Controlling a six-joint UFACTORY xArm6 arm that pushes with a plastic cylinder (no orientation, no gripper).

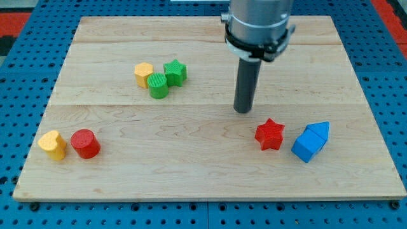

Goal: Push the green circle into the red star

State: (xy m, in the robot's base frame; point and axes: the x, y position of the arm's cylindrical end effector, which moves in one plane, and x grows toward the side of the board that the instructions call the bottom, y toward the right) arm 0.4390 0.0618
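The red star (269, 134) is the landmark here; it lies on the wooden counter (191, 172) toward the view's right and lower half. My tip (243, 111) stands just up and to the view's left of the red star, near it but apart, with a strip of bare wood between them. The rod rises straight from that point to the grey arm body at the view's top. The arm carries no end effector that spreads or pinches, only this straight dark rod, so nothing is held.

The green circle (158, 85) sits well apart from the red star, far to the view's left of it and higher on the counter. It is packed into a small cluster: a yellow block (144, 74), whose shape looks roughly six-sided, touches it on its upper left, and a green star (175, 72) touches it on its upper right. My tip lies between this cluster and the red star, much closer to the star.

Just to the view's right of the red star lie two blue blocks: a blue cube-like one (306, 146) close beside the star, and a second blue block (319, 130) touching that one, slightly higher and further right; its exact shape is hard to tell.

Far to the view's left of the red star, at about the same height, a red cylinder (84, 143) stands with a yellow heart (52, 144) just beside it on its left.
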